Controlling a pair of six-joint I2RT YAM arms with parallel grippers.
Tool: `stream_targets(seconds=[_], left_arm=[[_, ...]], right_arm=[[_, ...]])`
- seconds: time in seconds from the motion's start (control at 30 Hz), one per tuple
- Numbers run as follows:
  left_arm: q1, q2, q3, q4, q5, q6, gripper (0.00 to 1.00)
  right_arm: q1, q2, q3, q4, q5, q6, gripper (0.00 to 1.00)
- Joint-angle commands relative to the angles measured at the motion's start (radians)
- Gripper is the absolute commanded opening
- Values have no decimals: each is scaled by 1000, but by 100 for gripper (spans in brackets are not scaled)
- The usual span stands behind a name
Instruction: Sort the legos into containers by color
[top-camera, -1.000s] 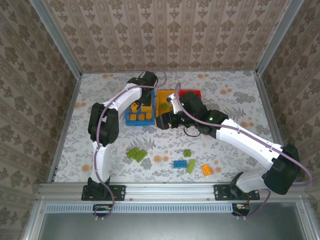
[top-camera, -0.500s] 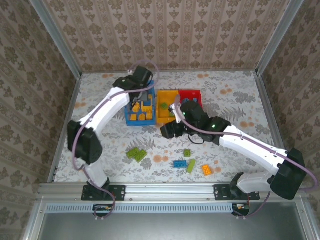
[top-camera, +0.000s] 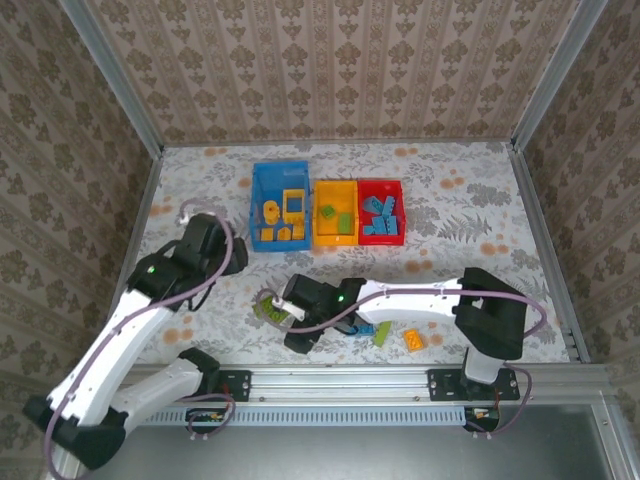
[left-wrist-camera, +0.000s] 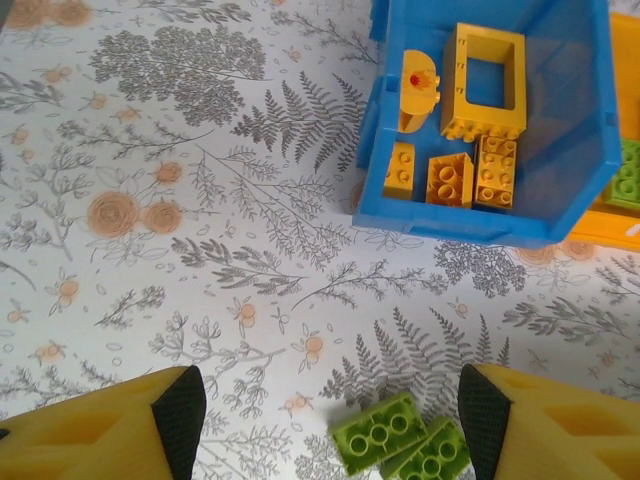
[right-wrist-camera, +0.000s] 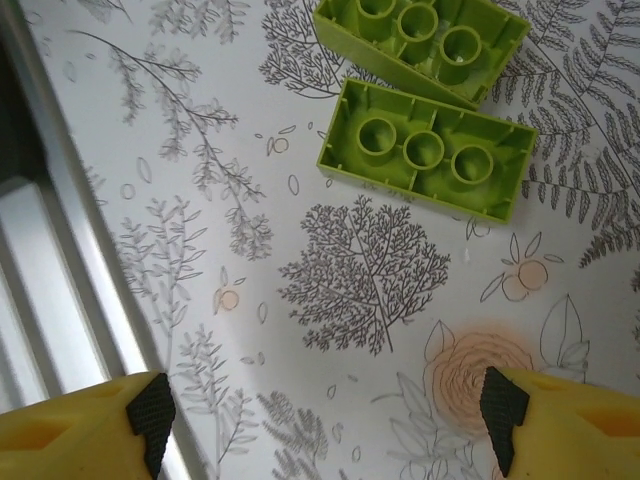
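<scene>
Two lime green bricks (right-wrist-camera: 425, 150) lie touching, hollow side up, upper centre of the right wrist view, on the worktop (right-wrist-camera: 360, 300). Below them the right gripper (right-wrist-camera: 325, 410) stands spread and empty; the left gripper (left-wrist-camera: 325, 400) likewise. Risk: closing on one brick could drag its neighbour.

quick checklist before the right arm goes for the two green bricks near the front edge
1. Right pincer open and empty: ok.
2. Green bricks in view ahead of it: ok.
3. Bricks apart enough to take one alone: not ok, they lie against each other.
4. Left pincer open, apart from the right one: ok.
5. Yellow bin, where green goes, has room: ok.
</scene>
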Motion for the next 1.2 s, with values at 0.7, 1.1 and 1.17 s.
stream_targets(seconds=[0.7,1.1,1.17], left_arm=[[-6,-163,25,-171,20,-47,69],[-5,-153,2,-132,57,-47,68],[-6,-156,-7,-121,73,-44,68]], right_arm=[[-71,394,320,50,170,-173,88],[-73,416,385,-20,91,-180,72],[-73,401,370,-19,77,-173,64]])
